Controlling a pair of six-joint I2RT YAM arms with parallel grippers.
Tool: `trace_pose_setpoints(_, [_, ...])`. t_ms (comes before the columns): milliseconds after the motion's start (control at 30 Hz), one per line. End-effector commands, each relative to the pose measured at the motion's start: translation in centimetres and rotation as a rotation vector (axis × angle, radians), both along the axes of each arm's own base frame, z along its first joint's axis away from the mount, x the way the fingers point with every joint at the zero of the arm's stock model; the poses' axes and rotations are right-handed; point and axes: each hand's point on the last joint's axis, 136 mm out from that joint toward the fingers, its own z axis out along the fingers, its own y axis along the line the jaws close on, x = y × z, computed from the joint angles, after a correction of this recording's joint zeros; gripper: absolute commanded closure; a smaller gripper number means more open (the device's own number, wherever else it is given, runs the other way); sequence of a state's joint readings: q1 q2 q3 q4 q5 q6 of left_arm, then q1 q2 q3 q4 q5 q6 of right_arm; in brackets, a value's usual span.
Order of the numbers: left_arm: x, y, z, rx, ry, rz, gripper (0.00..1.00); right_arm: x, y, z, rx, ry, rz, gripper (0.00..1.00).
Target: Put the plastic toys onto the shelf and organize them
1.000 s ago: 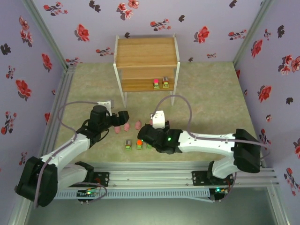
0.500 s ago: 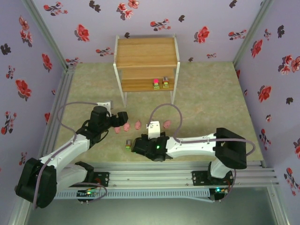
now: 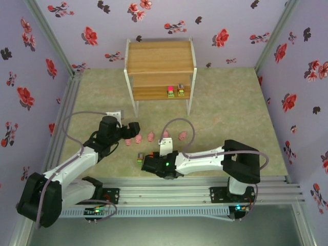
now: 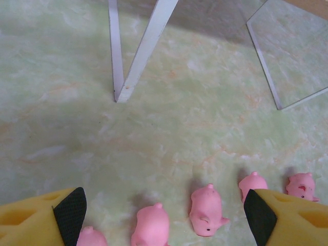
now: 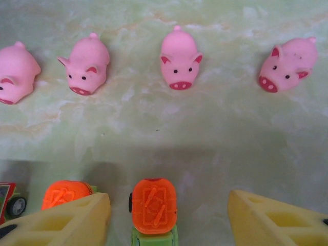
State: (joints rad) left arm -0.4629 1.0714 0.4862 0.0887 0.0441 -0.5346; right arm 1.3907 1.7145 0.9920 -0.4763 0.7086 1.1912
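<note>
The green mat covers the table, and the shelf stands at its far side, well apart from the loose toys near the arms. Two blocks already sit side by side on its lower board; the upper board is bare.

The left pincer hangs wide open over the row of pink pigs, holding nothing.

The right pincer is low over the mat, about half open and empty. Its yellow fingers stand on either side of an orange-topped block with a gap on each side. A second orange block lies just beside the left-hand finger, partly hidden by it.

The step in hand looks like picking up the rightmost block. To do it well, the right pincer should shift a little so the block sits midway between the fingers. It should then come straight down without nudging the neighbour and close on the green base, not on the rounded top. After a clean lift, the block belongs next to the pair on the lower board, in line with them.
</note>
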Motion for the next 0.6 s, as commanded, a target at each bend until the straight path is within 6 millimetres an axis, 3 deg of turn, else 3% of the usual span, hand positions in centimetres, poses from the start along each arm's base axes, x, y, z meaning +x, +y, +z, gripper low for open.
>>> trace_pose_setpoints(0, [0.5,-0.2,0.7,0.012,-0.019,-0.007,0.15,-0.6,-0.1,-1.2,0.011,0.022,-0.025,0.53])
trace_pose_setpoints(567, [0.5,-0.5,0.3,0.01,-0.004,-0.017,0.16,-0.9,0.1,-3.3,0.006,0.056,-0.026,0.72])
